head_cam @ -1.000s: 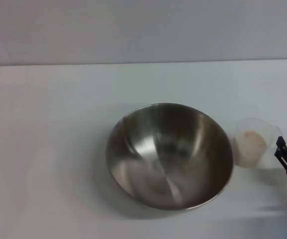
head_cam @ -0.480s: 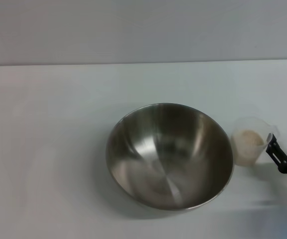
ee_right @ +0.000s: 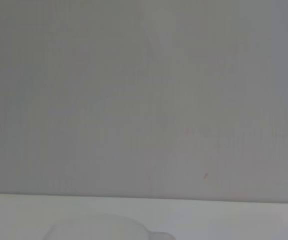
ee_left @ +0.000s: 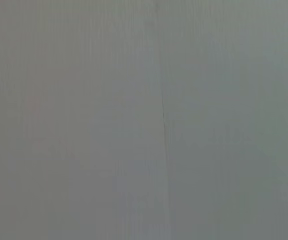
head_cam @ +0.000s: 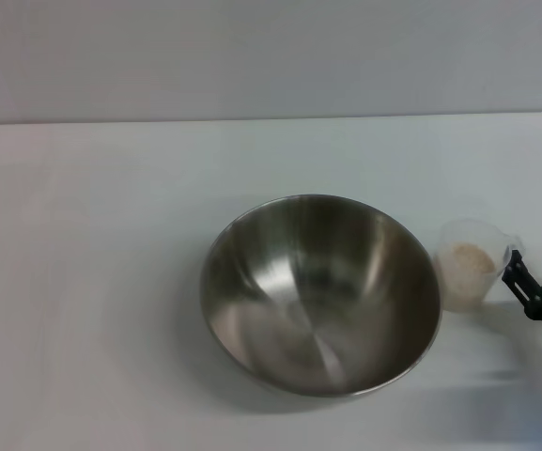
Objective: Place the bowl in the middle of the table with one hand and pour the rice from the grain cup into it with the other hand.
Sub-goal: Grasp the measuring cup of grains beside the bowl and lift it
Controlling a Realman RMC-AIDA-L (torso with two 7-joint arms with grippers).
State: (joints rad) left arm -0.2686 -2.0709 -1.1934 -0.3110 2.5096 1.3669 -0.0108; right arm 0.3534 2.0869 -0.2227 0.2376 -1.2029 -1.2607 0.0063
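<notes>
The steel bowl point(head_cam: 320, 293) stands upright and empty in the middle of the white table point(head_cam: 101, 282). The clear grain cup point(head_cam: 472, 264) stands just to its right, apart from it, with beige rice point(head_cam: 471, 257) inside. My right gripper point(head_cam: 521, 278) comes in from the right edge, and its black finger point(head_cam: 516, 269) is against the cup's right side near the handle. The cup's rim shows faintly in the right wrist view point(ee_right: 104, 229). My left gripper is out of view, and its wrist view shows only a plain grey surface.
A grey wall point(head_cam: 271, 56) runs behind the table's far edge. Bare tabletop lies to the left of and behind the bowl.
My right gripper has moved left, from a little off the cup to its right side. The cup has shifted slightly left. The bowl has not moved.
</notes>
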